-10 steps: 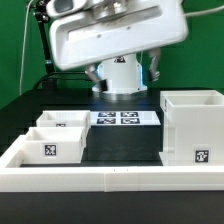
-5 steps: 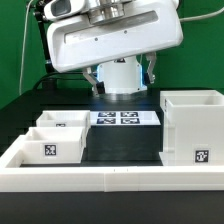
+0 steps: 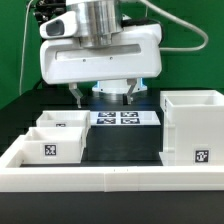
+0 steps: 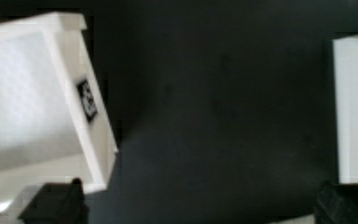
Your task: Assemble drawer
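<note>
A tall open white drawer box [image 3: 195,125] with a tag on its front stands at the exterior view's right. Two small white drawer trays [image 3: 52,145] [image 3: 65,120] sit at the exterior view's left, one behind the other. My gripper [image 3: 106,95] hangs above the dark table between them, over the marker board's far side, open and empty. In the wrist view the gripper [image 4: 201,205] shows two dark fingertips [image 4: 51,205] wide apart over bare dark table. A tagged white part [image 4: 51,100] lies on one side and another white part [image 4: 357,100] on the other.
The marker board [image 3: 120,118] lies flat at the back middle of the table. A low white wall [image 3: 110,180] runs along the front and up the exterior view's left side. The robot's white base stands behind the board.
The gripper has come down and shifted toward the exterior view's left. Its fingers now show below the white hand body. The parts on the table have not moved.
</note>
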Available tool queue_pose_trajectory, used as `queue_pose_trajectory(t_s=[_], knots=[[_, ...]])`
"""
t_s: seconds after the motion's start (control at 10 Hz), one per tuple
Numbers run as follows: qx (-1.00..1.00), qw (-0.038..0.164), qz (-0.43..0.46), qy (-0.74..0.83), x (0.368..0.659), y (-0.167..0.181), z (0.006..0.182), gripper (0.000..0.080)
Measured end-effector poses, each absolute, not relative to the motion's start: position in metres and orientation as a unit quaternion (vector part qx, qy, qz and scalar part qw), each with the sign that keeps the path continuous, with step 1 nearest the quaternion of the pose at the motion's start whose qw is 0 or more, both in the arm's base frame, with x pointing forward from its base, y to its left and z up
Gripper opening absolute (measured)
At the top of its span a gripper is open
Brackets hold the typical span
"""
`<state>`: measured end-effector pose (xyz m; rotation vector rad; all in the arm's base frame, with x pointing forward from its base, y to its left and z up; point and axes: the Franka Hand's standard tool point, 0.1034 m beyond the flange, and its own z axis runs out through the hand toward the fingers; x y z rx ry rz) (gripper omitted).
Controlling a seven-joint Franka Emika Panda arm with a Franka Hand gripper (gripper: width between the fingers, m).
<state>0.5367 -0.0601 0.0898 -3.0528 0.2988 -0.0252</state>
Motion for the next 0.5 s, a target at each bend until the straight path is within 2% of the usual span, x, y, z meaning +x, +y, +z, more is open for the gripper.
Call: queue_pose_trajectory(t_s=[0.1, 0.5], knots=[[-0.994, 0.031, -0.016, 0.101, 0.5323, -0.0658, 0.0818, 0.0649], [-0.994, 0.032, -0.014, 0.099, 0.5325, -0.0639, 0.0819, 0.0649]])
